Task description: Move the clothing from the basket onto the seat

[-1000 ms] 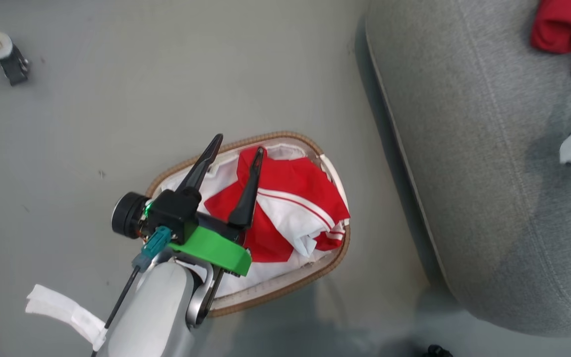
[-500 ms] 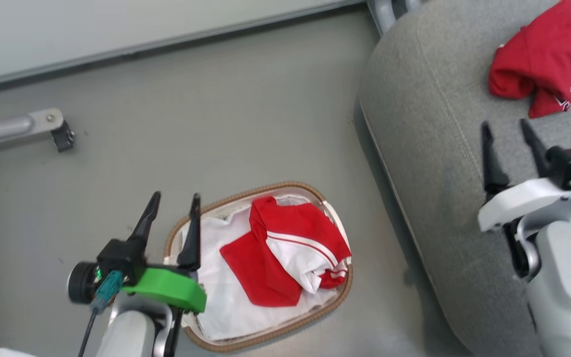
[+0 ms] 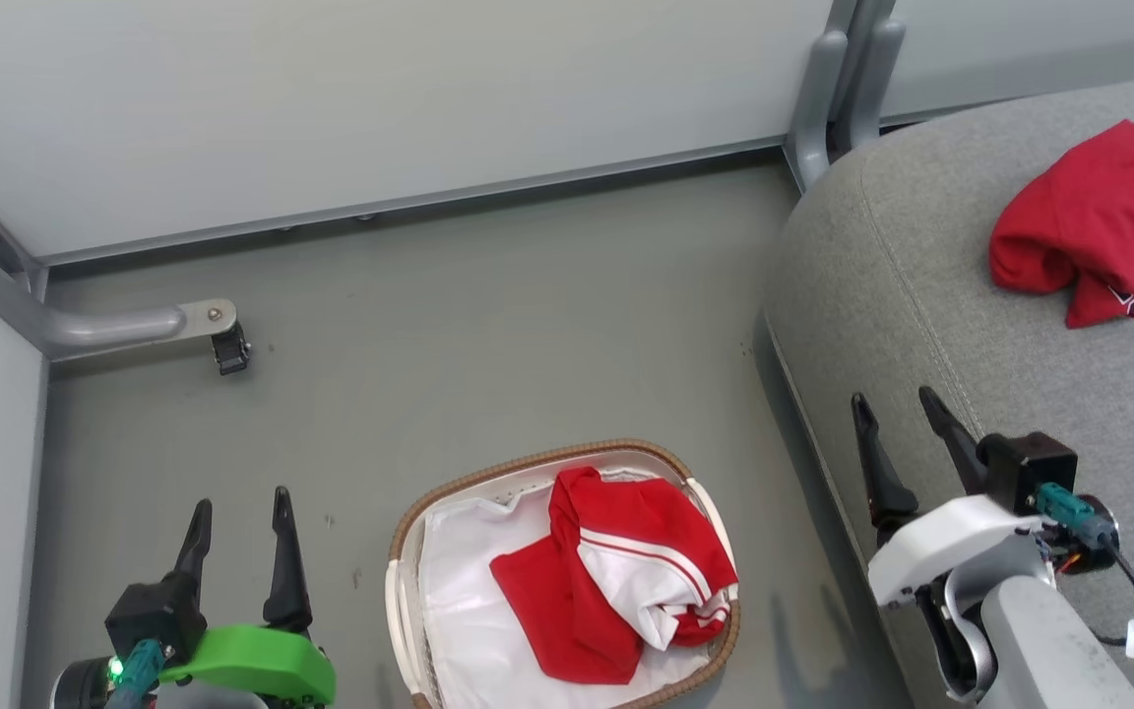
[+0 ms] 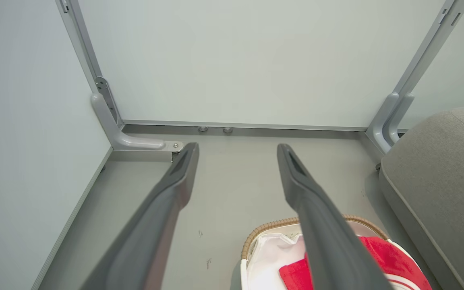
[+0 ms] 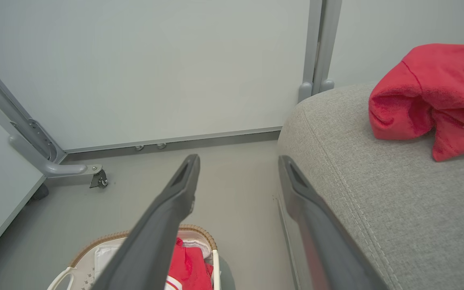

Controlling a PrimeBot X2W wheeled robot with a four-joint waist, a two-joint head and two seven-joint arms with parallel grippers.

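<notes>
A red and white garment [image 3: 626, 581] with stripe trim lies in the oval basket [image 3: 449, 492] on the floor, over its white liner [image 3: 459, 611]. A second red garment [image 3: 1089, 231] lies crumpled on the grey seat [image 3: 931, 315] at the right. My left gripper [image 3: 238, 504] is open and empty, to the left of the basket and clear of it. My right gripper [image 3: 894, 400] is open and empty over the seat's near edge. In the right wrist view the red garment [image 5: 425, 92] rests on the seat [image 5: 377, 169], beyond my fingers [image 5: 183, 181].
Pale wall panels [image 3: 380, 89] close the back and left. A grey metal frame foot with a small caster [image 3: 222, 340] sits on the floor at the left, and an upright post [image 3: 838, 89] stands by the seat's far corner. Open floor [image 3: 488, 325] lies beyond the basket.
The head camera has tilted up, bringing in the wall and frame. My left gripper has drawn back from over the basket to its left. My right gripper has come away from the garment on the seat.
</notes>
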